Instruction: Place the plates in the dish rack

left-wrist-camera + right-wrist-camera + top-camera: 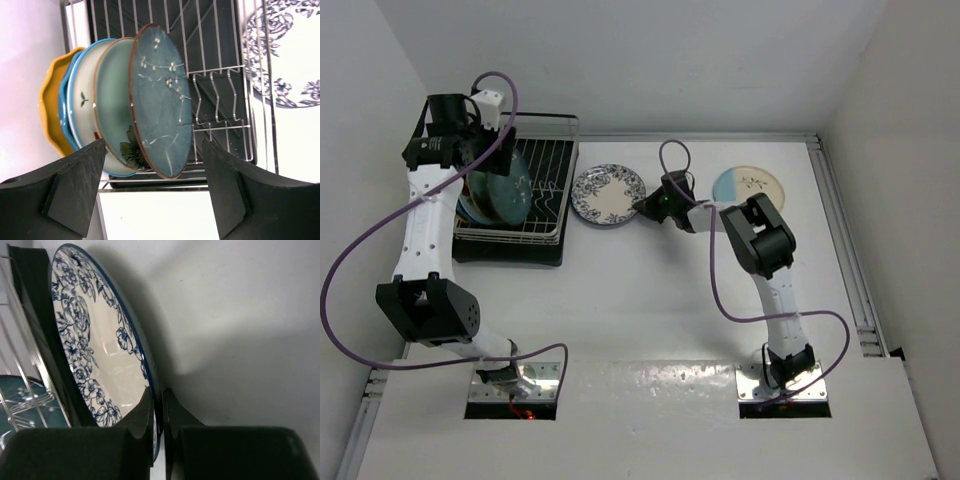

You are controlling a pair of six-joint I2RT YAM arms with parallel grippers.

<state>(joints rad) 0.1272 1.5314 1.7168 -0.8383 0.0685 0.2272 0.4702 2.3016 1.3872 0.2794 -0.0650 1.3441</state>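
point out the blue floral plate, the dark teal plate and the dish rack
blue floral plate [608, 196], top view, cream centre
dark teal plate [160, 100], left wrist view, its face
dish rack [552, 165], top view, bare wires

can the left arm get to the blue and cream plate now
Probably not: the left gripper is over the dish rack, and the floral plate with the right gripper shut on its rim lies before the blue-and-cream plate.

floral plate [100, 355]: glossy glazed ceramic | dish rack [548, 170]: shiny metal wire | table [650, 300]: smooth
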